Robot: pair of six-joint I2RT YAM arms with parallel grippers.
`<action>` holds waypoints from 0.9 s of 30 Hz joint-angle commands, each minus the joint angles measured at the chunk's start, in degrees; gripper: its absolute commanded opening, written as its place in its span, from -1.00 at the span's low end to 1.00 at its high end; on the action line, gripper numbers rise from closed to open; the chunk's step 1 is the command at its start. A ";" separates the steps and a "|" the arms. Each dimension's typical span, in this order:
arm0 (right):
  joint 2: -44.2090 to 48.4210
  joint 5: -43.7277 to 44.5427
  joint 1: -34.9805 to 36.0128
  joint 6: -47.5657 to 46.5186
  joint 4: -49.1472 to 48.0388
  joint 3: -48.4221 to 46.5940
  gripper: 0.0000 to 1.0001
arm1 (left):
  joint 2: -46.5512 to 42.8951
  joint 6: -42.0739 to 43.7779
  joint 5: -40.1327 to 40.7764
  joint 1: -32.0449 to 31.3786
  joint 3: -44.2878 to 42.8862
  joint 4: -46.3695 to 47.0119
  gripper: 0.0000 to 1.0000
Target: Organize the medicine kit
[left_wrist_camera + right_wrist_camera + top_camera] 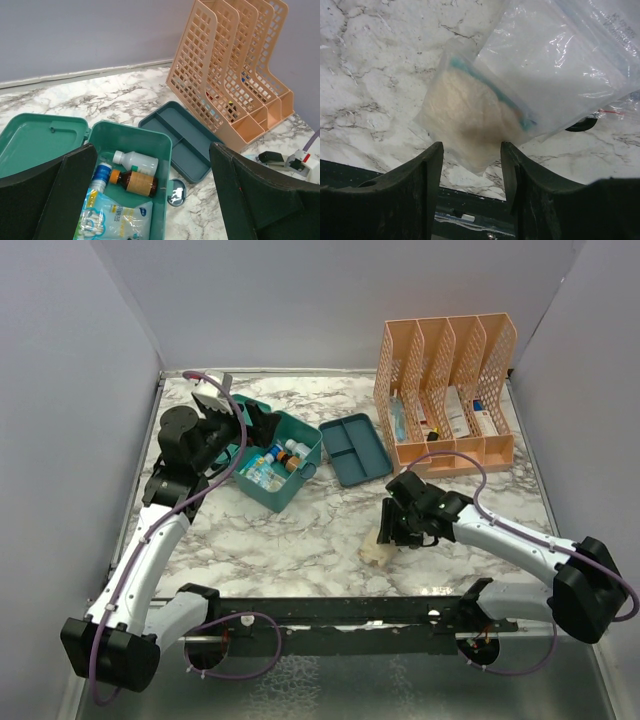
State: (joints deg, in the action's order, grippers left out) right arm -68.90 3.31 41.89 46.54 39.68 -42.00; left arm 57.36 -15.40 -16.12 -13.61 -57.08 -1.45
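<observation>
Teal medicine kit (283, 495) sits far-left on the marble bench (300, 540), lid (35, 145) swung fully open to its left. Inside the box are a white bottle (136, 161), a brown bottle with an orange cap (135, 182), a blue-capped bottle (102, 172) and a printed plastic packet (117, 220) at the near end. Matching divided insert tray (355, 448) is out of the box. It lies flat on the bench just right of the box, between it and the peach lattice file organizer (445, 390) at far right. The organizer stands upright with boxes and packets in its slots.

Left claw (152, 149) hangs over the open box, jaws spread wide, nothing between them.

Right claw (471, 147) is low over the bench near centre, well apart from the kit. It points down at a clear plastic bag (470, 115) holding a cream-coloured wad. Bag lies on the marble with its near end in the gap between the jaws. Jaws stand apart and look released rather than pinching, though the wrist view is too soft to confirm the pads are clear of the plastic. More clear film runs off to the right in that view. Can't tell whether it's the same bag or a second one.
</observation>
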 commanded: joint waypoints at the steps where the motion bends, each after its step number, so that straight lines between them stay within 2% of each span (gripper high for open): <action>1: -1.83 -3.54 0.02 -0.54 -1.63 0.87 -0.01 | 0.46 -1.66 -2.24 -0.69 0.47 2.86 0.98; 13: -0.40 1.62 0.03 4.44 3.32 2.14 0.10 | 2.27 -1.84 -2.25 -1.55 0.41 3.58 0.98; 20: -1.44 -2.27 0.03 -2.78 -7.41 4.79 0.08 | 3.27 -2.12 -2.30 -2.25 -0.16 4.01 0.98; 24: -1.94 -4.12 -0.04 -5.28 -12.50 5.86 -0.02 | 3.71 -2.19 -2.39 -2.45 -0.75 3.91 0.98; 27: -2.36 -3.40 0.02 -6.62 -14.26 5.93 -0.17 | 3.95 -2.57 -2.51 -2.52 -0.77 4.06 0.98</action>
State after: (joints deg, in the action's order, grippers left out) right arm -70.67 0.86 41.89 43.57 32.40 -36.53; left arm 61.01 -17.26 -17.19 -15.84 -56.73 0.38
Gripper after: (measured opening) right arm 0.467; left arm 0.990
